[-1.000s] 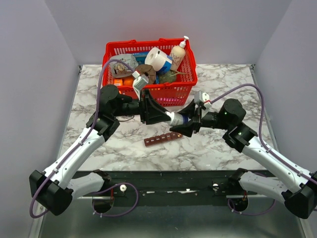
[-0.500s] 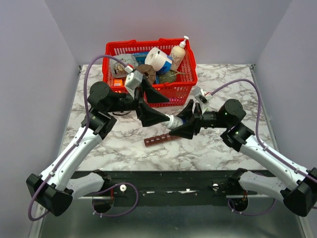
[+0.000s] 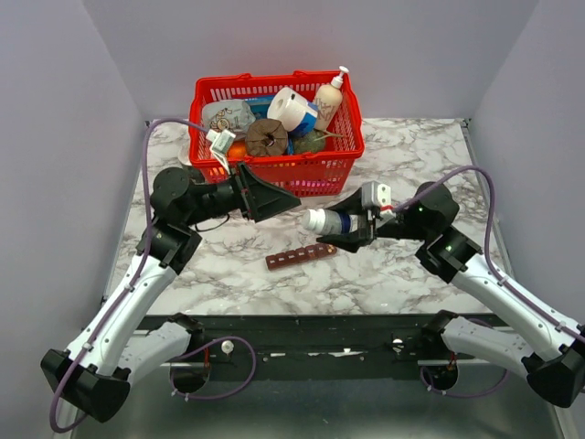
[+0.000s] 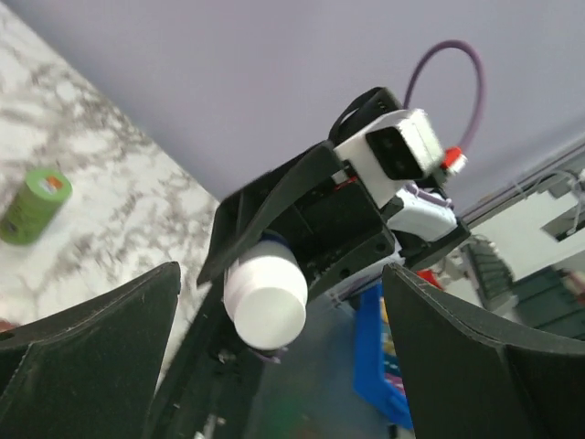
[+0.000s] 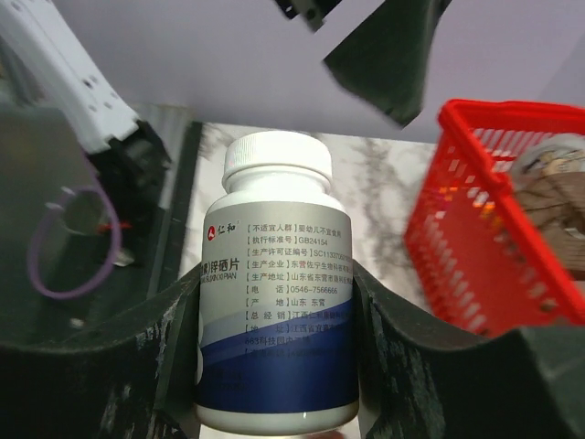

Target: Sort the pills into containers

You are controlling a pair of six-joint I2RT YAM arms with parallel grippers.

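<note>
The only writing that can be read is on the label (image 5: pixel 285 265) of the white pill bottle (image 5: pixel 277 169), in the right wrist view. A red mark at its upper left carries the brand 仁和. Beside it, larger type running sideways ends in 硒片, and the Latin letters alongside are too fine to read. Bracketed lines follow: 婴幼儿不宜食用; GB24154; a number beginning SC1133; 电话 0546-7566666; 产地 山东 东营. The lower lines blur. Print on the goods in the red basket (image 3: pixel 274 170) is too small to read.

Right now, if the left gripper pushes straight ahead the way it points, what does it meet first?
Probably the white cap of the pill bottle held by the right gripper, which faces it head-on; depth is unclear.
</note>
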